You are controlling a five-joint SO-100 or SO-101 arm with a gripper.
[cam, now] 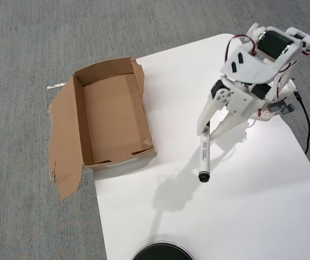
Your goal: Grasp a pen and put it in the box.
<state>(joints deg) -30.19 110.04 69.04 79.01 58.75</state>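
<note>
The pen [203, 157] is a slim white marker, its black end [204, 176] pointing toward the bottom of the overhead view. My white gripper [205, 133] reaches down-left from the arm at the upper right and is shut on the pen's upper end. The pen's shadow falls to the left of it on the white table [241, 206], so the pen seems lifted off the surface. The brown cardboard box [79, 116] lies open and empty to the left of the gripper, apart from it, with torn flaps [63, 146] spread flat on its left side.
The box straddles the table's left edge, partly over grey carpet [25, 54]. A black round object [163, 252] shows at the bottom edge. A black cable [307, 122] runs along the table's right side by the arm's base.
</note>
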